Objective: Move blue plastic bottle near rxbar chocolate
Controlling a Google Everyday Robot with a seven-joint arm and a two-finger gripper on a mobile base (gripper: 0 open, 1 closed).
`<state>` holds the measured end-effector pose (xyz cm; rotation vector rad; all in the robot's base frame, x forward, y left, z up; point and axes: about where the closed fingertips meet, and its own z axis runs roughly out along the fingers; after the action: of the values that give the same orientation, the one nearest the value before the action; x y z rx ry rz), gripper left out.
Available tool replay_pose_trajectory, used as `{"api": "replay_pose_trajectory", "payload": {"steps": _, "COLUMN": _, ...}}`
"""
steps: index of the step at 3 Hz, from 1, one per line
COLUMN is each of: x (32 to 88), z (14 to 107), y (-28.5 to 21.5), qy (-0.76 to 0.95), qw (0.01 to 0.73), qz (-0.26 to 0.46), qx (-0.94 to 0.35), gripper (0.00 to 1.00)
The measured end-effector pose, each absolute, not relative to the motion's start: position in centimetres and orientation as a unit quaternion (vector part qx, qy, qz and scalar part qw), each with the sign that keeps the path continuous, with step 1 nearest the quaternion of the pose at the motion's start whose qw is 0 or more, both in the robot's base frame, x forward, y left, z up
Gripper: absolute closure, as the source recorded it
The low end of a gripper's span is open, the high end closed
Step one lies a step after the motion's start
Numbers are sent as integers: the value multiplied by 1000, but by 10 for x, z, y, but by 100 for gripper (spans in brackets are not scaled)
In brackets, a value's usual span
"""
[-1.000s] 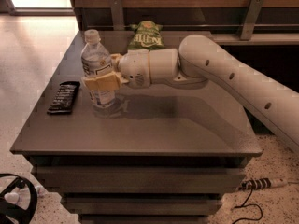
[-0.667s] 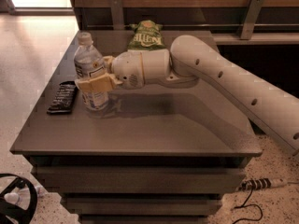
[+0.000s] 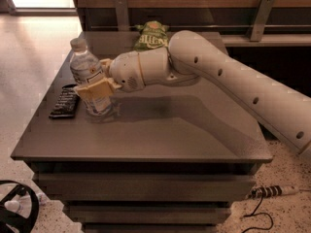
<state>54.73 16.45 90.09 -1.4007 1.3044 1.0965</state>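
The blue plastic bottle (image 3: 86,68), clear with a white cap and white label, stands upright at the left side of the grey table (image 3: 160,135). My gripper (image 3: 95,89) reaches in from the right and is shut on the bottle's lower body with its tan fingers (image 3: 90,90) wrapped around the label. The rxbar chocolate (image 3: 64,101), a flat black wrapper, lies on the table just left of the bottle, a small gap between them.
A green crinkled chip bag (image 3: 151,35) lies at the back of the table, behind my arm (image 3: 233,81). The table's left edge runs close to the black wrapper. A cable (image 3: 262,198) lies on the floor at the lower right.
My gripper has carried the bottle to the left, closer to the black wrapper. The wrapper and the chip bag have not moved.
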Motion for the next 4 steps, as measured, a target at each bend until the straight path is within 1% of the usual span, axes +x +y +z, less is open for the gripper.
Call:
{"api": "replay_pose_trajectory", "payload": {"steps": 1, "x": 550, "z": 897, "y": 166, "qy": 530, "qw": 449, "qz": 427, "qx": -579, "gripper": 85}}
{"api": "replay_pose_trajectory", "payload": {"steps": 3, "x": 547, "z": 897, "y": 170, "qy": 528, "qw": 447, "qz": 429, "qx": -581, "gripper": 39}}
{"api": "replay_pose_trajectory", "payload": {"steps": 4, "x": 546, "z": 897, "y": 172, "qy": 526, "qw": 446, "qz": 430, "qx": -582, "gripper": 15}}
